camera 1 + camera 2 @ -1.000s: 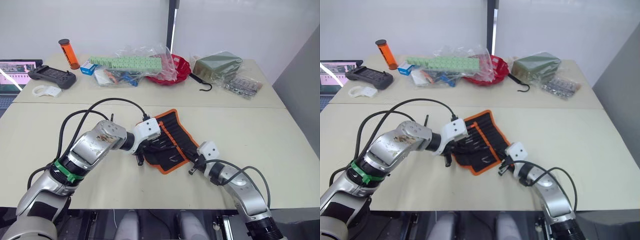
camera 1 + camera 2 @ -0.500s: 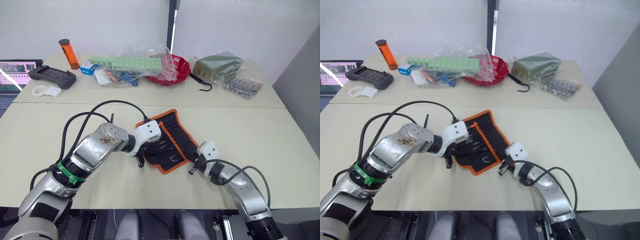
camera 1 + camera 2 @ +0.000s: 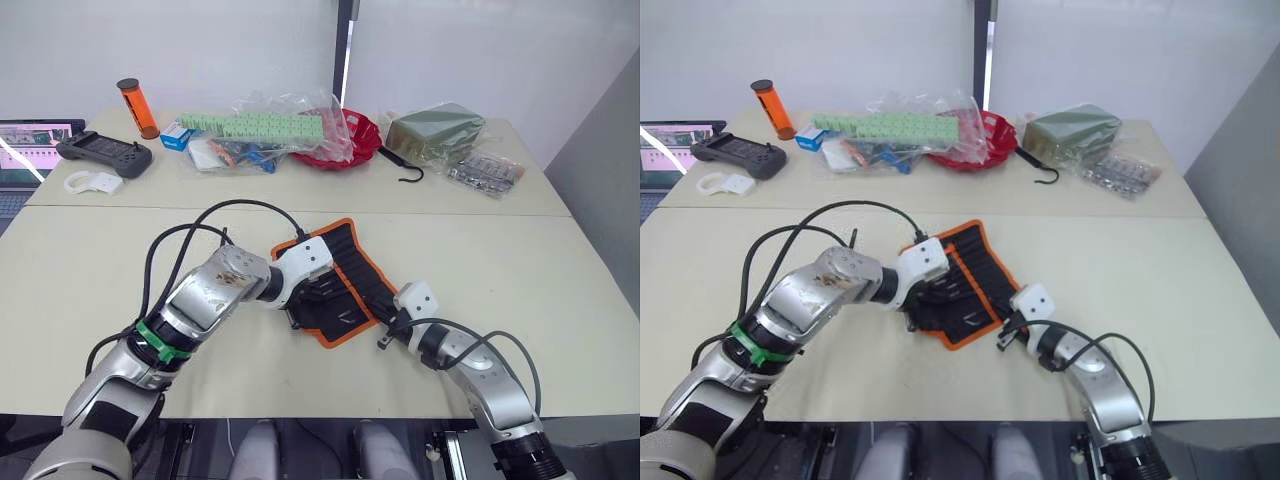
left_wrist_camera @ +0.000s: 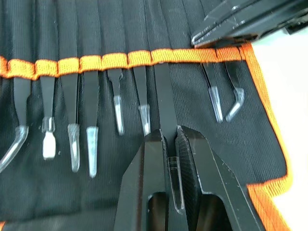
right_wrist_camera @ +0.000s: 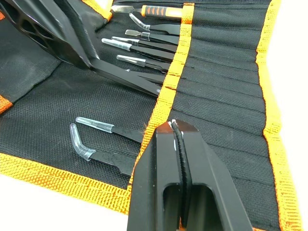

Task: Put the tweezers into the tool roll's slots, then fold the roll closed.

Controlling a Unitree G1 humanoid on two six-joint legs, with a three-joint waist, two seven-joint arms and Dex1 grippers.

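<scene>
**A:** Where is the tool roll?

**B:** The tool roll point(image 3: 340, 285), black with orange edging, lies open and flat on the cream table point(image 3: 560, 270), angled, between the two arms.

**A:** And the tweezers?

**B:** A row of tweezers point(image 4: 77, 103) sits in the slots point(image 4: 91, 33) under an orange band, their capped tips sticking out. Two more sit apart near the roll's edge.

**A:** What is the left gripper doing?

**B:** The left gripper point(image 4: 169, 159) is over the roll, its jaws clamped on one tweezer point(image 4: 165, 103) whose upper end is under the orange band.

**A:** And the right?

**B:** The right gripper point(image 5: 177, 139) is at the roll's near edge, jaws pressed together over the orange band.

**A:** Anything else?

**B:** At the far side lie a red tray point(image 3: 362, 135), plastic bags point(image 3: 270, 120) and a black hook point(image 3: 405, 165).
</scene>
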